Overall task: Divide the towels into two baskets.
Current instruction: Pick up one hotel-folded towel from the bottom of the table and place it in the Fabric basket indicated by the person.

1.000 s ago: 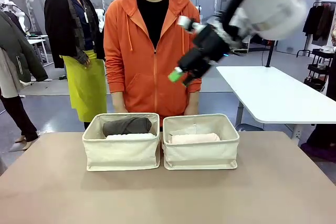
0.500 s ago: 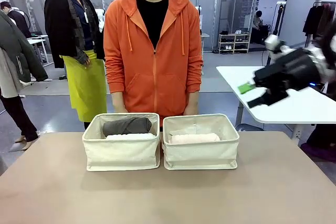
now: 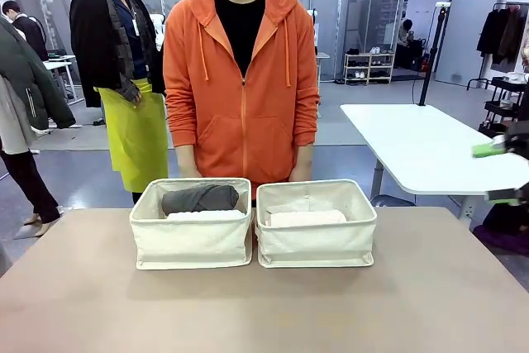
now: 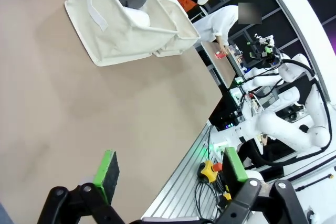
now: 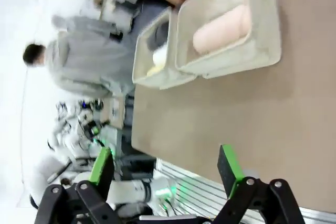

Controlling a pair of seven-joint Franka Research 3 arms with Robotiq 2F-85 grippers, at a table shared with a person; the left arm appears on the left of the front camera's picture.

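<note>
Two soft cream canvas baskets point(image 3: 191, 237) touch mid-surface point(image 3: 264, 303), holding terry rolls: dark grey towel point(image 3: 200, 198), seemingly pink towel point(image 5: 220, 29). Both arms' fingers point(image 4: 106, 168) point(image 5: 229, 164) stand spread, empty.

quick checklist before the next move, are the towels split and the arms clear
1. Left basket holds the grey towel and a white towel: ok.
2. Right basket holds the pink towel: ok.
3. Yellow towel placed: cannot tell.
4. Left gripper, jaws open, empty: ok.
5. Right gripper, jaws open, empty: ok.
6. Both grippers off the baskets: ok.
</note>
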